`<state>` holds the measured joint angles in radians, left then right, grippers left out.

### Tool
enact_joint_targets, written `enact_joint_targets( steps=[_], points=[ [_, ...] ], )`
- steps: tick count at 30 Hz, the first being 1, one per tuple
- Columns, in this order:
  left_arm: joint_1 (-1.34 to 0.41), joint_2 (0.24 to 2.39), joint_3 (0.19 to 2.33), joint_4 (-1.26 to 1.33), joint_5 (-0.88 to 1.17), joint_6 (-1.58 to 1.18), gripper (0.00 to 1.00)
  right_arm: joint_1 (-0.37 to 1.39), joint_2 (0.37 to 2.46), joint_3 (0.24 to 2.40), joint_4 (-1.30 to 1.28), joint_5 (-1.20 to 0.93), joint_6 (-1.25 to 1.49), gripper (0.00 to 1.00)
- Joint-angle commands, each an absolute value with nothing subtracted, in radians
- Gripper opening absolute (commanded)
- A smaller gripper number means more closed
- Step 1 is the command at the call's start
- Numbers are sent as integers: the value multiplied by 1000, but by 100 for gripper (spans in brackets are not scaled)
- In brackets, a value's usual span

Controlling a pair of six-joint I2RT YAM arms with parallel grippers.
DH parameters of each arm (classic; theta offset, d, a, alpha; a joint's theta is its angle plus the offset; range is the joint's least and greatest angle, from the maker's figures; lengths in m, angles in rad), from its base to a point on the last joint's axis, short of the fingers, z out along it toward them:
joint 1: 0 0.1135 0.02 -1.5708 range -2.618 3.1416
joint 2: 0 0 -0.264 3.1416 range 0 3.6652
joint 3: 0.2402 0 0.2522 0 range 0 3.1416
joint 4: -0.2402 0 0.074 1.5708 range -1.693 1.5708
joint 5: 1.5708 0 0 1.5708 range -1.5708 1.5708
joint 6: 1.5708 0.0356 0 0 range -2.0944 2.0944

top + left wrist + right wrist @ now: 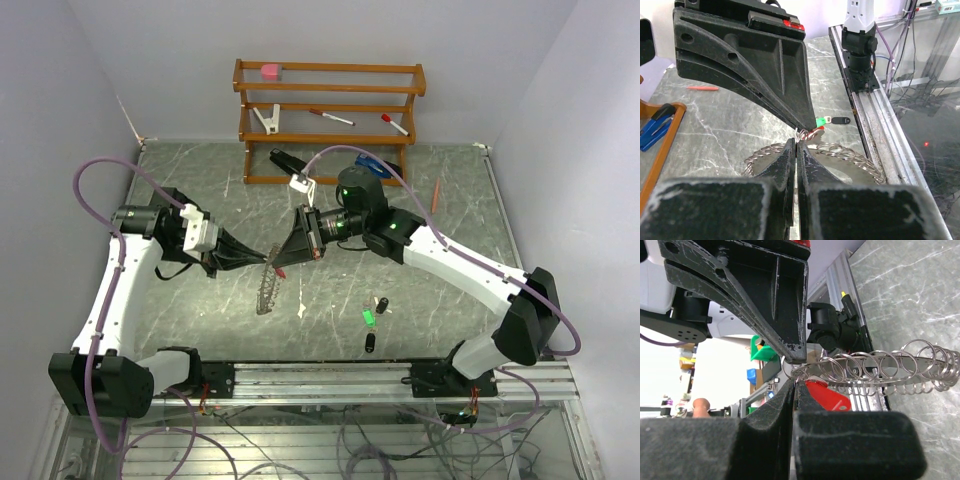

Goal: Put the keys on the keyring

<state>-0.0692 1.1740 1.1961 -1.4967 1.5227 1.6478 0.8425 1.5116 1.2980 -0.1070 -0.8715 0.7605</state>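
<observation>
My left end effector point(796, 145) clamps the keyring point(840, 150); right end effector point(792, 387) pinches it too, beside the red key point(827, 396); green key point(368, 317), black keys point(381, 303) unthreaded.

The desk point(330, 330) is dark grey-green, marbled with thin white veins. The keyring point(890, 367) is silvery, its rim a row of shiny wire loops. The red key point(827, 395) has a glossy scarlet head; the green key point(368, 317) is bright green, and the two black keys point(381, 303) point(369, 343) are plain black. The left gripper point(796, 142) and right gripper point(793, 385) are matt black, on white arms point(115, 290) with purple cables point(95, 170). The rack point(330, 70) is orange-brown wood, bearing a pink block point(270, 71) and white markers point(330, 117) with red caps.
</observation>
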Motion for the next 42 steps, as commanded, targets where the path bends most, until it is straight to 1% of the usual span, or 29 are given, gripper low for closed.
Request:
enact_joint_targets(
  steps=[1,23,36,42],
  points=[
    [-75,1163,1177,-1496,1577,1703,7,840,1479,1301,-32,-910,810,0],
    [-75,1164,1167,-1493,1531,1737,7,818,1467,1277,21,-941,888,0],
    [-75,1165,1164,-1493,1519,1744,7,809,1458,1183,208,-987,1017,0],
    [-75,1171,1167,-1493,1540,1746,7,806,1461,1122,340,-1011,1105,0]
  ],
)
